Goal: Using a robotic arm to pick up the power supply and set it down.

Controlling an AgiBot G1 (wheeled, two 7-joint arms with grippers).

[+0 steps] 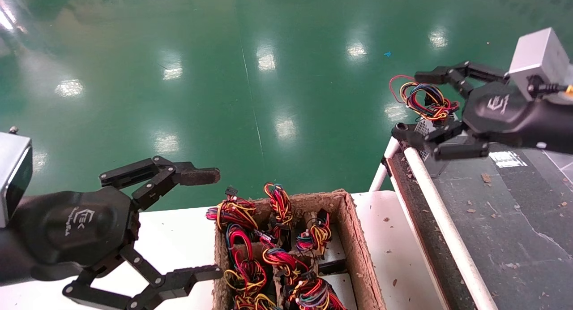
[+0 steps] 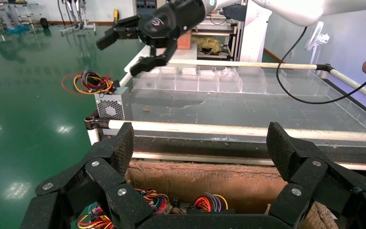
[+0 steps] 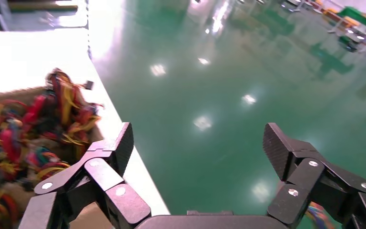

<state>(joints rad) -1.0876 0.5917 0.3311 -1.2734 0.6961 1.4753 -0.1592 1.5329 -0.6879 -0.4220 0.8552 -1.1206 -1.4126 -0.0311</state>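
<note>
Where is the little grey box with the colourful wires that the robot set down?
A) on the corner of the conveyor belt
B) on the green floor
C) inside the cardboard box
A: the power supply sits on the conveyor belt corner, right gripper open above it.

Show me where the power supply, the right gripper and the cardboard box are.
power supply [image 2: 109, 106]: left wrist view, vented face.
right gripper [image 1: 418, 108]: head view, between fingertips.
cardboard box [image 1: 358, 251]: head view, right wall.

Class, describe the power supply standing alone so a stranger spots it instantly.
Find the dark conveyor with white rails. At its corner stands one power supply, under the open right hand. Unlike those packed in the cardboard box, it stands alone.
</note>
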